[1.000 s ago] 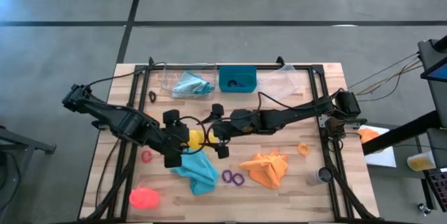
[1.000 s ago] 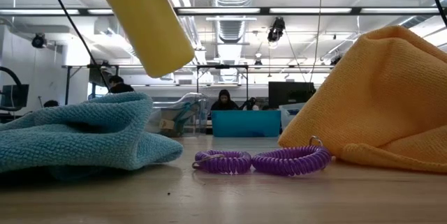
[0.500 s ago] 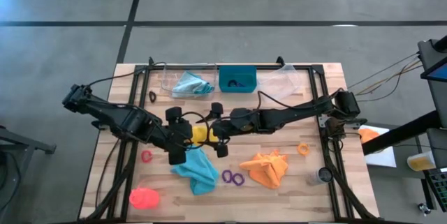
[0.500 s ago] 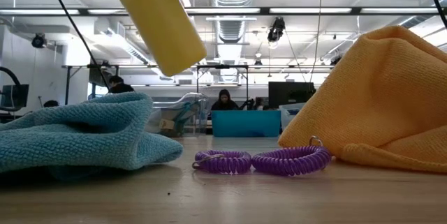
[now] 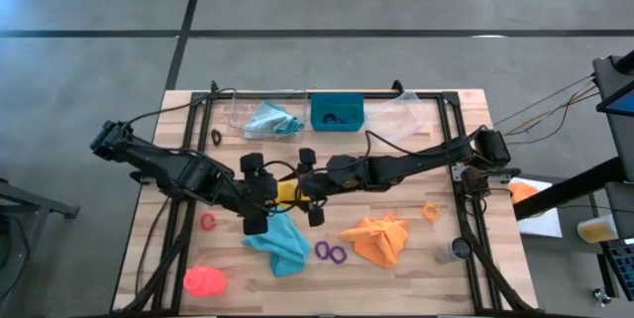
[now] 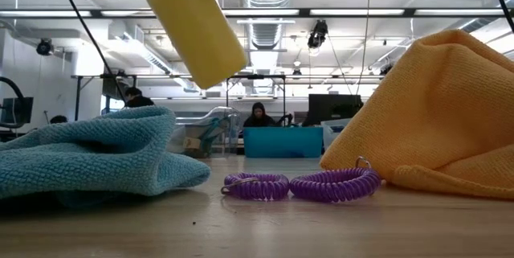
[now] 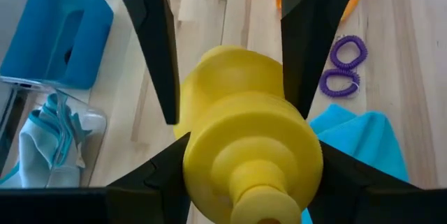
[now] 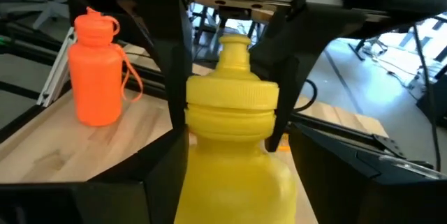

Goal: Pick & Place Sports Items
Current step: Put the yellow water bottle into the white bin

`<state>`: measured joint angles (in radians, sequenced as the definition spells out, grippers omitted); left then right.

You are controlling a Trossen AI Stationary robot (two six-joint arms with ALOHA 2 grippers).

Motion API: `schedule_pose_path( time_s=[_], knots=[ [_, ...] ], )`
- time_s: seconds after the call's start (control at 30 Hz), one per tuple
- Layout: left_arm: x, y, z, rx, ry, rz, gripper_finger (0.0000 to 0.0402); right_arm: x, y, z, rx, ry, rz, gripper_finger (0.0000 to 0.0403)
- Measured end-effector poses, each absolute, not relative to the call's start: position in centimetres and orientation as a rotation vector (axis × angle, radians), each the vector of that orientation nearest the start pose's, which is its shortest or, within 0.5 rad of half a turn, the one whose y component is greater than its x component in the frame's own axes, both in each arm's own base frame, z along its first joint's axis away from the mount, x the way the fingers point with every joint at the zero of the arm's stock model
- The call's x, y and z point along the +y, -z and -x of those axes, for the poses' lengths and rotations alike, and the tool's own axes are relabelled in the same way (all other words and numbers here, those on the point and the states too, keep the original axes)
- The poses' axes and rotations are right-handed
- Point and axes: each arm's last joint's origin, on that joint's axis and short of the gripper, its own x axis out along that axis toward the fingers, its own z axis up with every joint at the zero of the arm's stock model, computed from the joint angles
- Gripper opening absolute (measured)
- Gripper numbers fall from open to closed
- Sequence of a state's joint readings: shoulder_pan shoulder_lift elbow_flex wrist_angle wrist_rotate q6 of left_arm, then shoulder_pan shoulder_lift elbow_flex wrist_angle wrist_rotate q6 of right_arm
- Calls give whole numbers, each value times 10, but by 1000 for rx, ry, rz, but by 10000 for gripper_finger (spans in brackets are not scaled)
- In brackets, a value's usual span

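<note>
Hanging above mid-table, the yellow bottle (image 5: 286, 191) is gripped by the left gripper (image 5: 260, 193) and right gripper (image 5: 309, 187); a pale blue cloth (image 5: 272, 119) fills the far-edge tray (image 5: 238, 118).

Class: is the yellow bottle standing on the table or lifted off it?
Lifted: the low view shows the yellow bottle tilted in mid-air, well above the table.

Overhead view straight down on whole table (image 5: 149, 259). Low view level across tabletop, very near purple rings (image 6: 301, 186), facing room behind. Both wrist views close on yellow bottle (image 7: 244, 147), apparently from opposite ends. Bottle shared by all four views.
</note>
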<state>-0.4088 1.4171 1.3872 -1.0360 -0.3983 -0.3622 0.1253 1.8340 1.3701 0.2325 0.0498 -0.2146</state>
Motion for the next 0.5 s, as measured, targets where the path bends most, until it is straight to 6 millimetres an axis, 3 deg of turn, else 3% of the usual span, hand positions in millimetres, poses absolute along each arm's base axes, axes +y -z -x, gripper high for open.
schedule_pose_path(
  time_s=[0.33, 0.5],
  knots=[
    [-97, -333, -257, 963, -166, -84, 206, 53, -283, -427, 208, -125, 228, 241],
    [-97, -333, -257, 960, -165, -83, 212, 53, -287, -428, 197, -124, 224, 266]
  ],
)
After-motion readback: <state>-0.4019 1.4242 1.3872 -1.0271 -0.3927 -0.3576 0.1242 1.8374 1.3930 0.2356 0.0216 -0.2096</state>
